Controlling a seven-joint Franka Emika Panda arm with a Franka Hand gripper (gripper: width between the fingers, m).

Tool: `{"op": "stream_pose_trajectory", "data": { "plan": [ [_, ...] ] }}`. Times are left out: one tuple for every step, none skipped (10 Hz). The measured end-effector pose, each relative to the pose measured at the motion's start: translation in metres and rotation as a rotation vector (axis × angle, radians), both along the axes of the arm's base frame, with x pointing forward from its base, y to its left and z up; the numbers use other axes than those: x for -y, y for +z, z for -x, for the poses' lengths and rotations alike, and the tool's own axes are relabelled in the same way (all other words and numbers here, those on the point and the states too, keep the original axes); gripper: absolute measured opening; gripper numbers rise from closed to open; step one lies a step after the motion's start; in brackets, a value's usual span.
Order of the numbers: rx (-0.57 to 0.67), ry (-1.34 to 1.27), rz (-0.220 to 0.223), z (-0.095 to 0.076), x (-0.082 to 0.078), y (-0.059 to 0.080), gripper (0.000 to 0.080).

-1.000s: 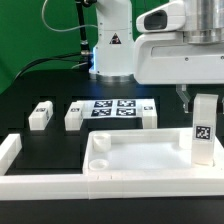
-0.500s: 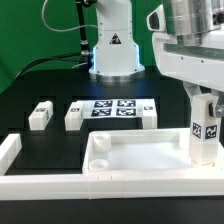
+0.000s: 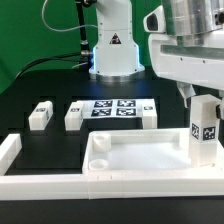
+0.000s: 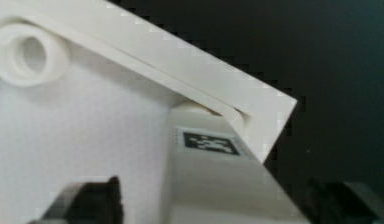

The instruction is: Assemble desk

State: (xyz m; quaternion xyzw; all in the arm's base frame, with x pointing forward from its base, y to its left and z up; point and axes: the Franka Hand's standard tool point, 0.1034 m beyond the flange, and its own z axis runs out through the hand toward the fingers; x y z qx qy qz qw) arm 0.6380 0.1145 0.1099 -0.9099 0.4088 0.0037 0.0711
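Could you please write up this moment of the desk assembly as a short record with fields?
tabletop: lies at the front, hollow side up
standing leg: upright at the tabletop's corner on the exterior view's right
loose legs: three lying near the marker board
fingers: apart, on either side of the standing leg's top

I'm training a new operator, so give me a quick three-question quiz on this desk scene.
1. True or false: a leg stands upright at the tabletop's end on the exterior view's right.
2. How many loose legs lie apart from the tabletop?
3. The gripper is: A) shut on a loose leg, B) open, around the upright leg's top, C) out of view.
Key: 1 true; 2 three; 3 B.
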Motion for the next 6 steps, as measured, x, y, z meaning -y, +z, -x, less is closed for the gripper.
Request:
{"op": "stream_pose_trajectory", "data": {
  "plan": [
    [0.028, 0.192, 0.029, -0.0013, -0.0009, 0.0014, 0.0626],
    [0.044, 0.333, 0.045, -0.0002, -0.0069, 0.0015, 0.0642],
    [0.051, 0.4, 0.047, 0.0, -0.0077, 0.0013, 0.0642],
    [0.058, 0.451, 0.05, -0.0001, -0.0068, 0.0012, 0.0648],
    [0.073, 0.585, 0.064, -0.0002, -0.0056, 0.0008, 0.0648],
    [0.105, 0.785, 0.101, -0.0019, -0.0035, 0.0002, 0.0648]
  ]
}}
